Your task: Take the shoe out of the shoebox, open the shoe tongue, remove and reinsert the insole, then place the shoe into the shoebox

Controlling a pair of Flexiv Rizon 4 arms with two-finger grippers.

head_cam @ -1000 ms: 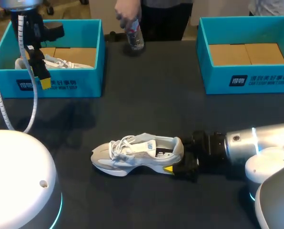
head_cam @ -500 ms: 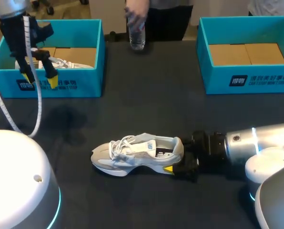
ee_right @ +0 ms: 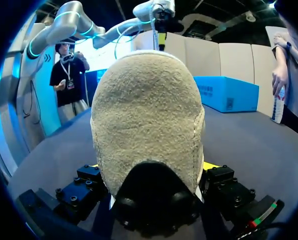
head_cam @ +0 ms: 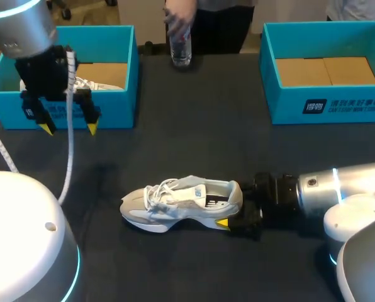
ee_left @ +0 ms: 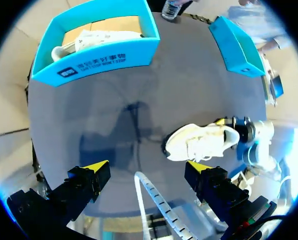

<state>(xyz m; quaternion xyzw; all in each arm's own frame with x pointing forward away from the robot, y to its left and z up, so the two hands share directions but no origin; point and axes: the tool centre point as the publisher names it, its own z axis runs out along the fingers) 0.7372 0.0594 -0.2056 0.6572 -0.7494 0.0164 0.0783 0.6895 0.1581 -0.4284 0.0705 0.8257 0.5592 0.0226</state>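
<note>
Gripping shoe [head_cam: 181, 202] heel, right fingers [head_cam: 223, 222]

The shoe [head_cam: 181, 202] has a white woven-cloth upper and cord laces. Seen close, its heel [ee_right: 146, 115] is fuzzy, napped beige, perhaps suede, above a smooth black tab. The left box [head_cam: 115, 107] and right box [head_cam: 288, 104] are matt teal card with bare brown card floors. The table [head_cam: 194, 145] is dark and matt. The right arm [head_cam: 338, 189] is glossy silver metal. The left gripper [head_cam: 69, 129] is matt black with yellow tips, and a ribbed white plastic hose [head_cam: 68, 157] hangs beside it. The bottle [head_cam: 180, 47] is clear plastic.
</note>
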